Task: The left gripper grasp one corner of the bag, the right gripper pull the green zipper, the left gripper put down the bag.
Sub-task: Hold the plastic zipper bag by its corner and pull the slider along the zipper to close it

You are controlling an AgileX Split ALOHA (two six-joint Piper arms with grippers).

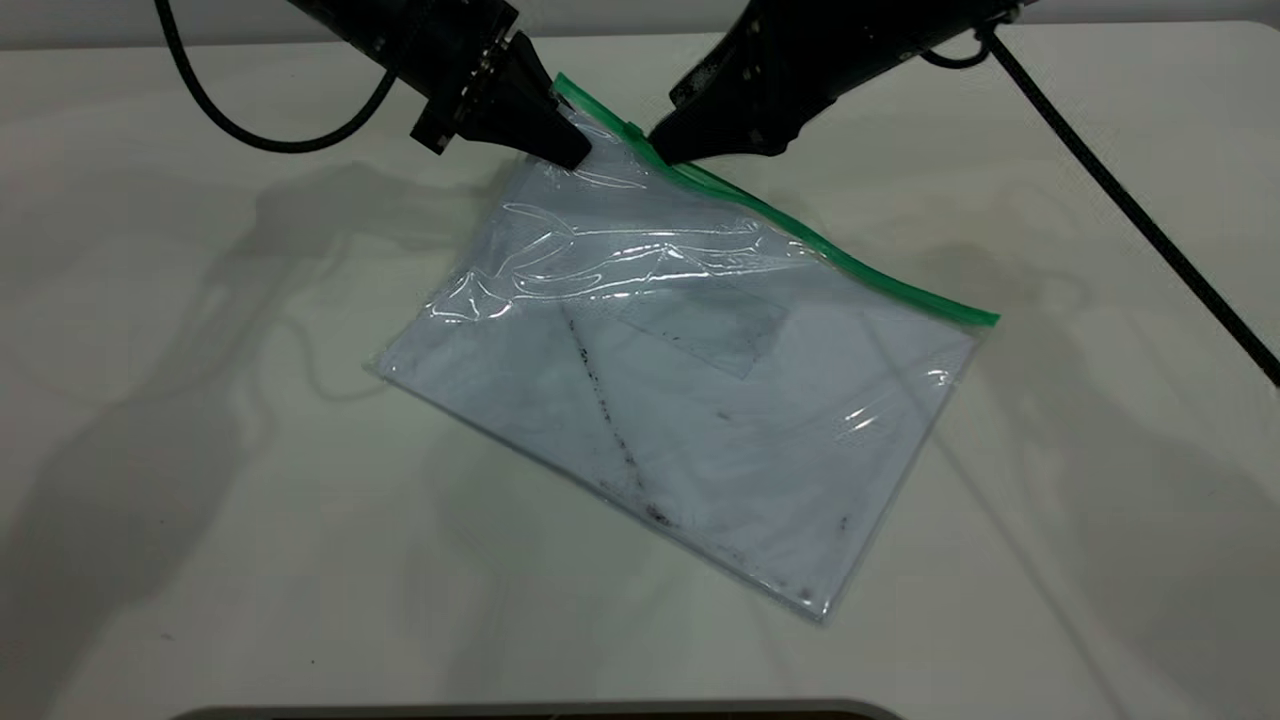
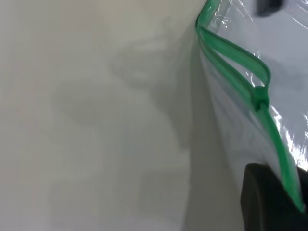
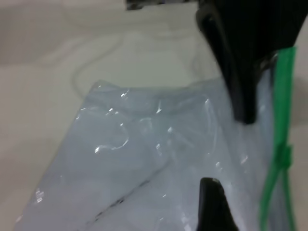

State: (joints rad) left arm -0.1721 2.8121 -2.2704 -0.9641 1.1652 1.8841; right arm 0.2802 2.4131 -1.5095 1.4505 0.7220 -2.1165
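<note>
Where the exterior view's lower edge begins, a dark rounded rim (image 1: 540, 712) just shows, and beyond it spreads the white matte surface (image 1: 200, 480). On that surface lies the bag (image 1: 690, 400), a flat clear rectangular plastic pouch holding a white sheet. Its nearest corner rests flat, and a dark speckled diagonal line (image 1: 605, 410) runs up across the sheet toward a small rectangular window (image 1: 710, 325) near the middle. The plastic is wrinkled and glossy in its farther half, which rises off the surface toward the grippers.

Along the bag's far long edge runs the green zipper (image 1: 850, 265), a thin bright green plastic strip slanting from the far right corner up to the raised corner. In the left wrist view its two tracks stand parted in a loop above a small green slider tab (image 2: 260, 95) and joined beyond it.

At the raised corner, the left gripper (image 1: 570, 150), a black tapered arm end with a black looping cable (image 1: 260, 135), has its fingers pressed together on the bag's corner just beside the strip. Close alongside it, the right gripper (image 1: 665, 150), a like black arm end trailing a braided black cable (image 1: 1130, 210), meets the zipper with its tip; its fingers (image 3: 231, 72) straddle the bag there, but whether they pinch the slider I cannot tell.
</note>
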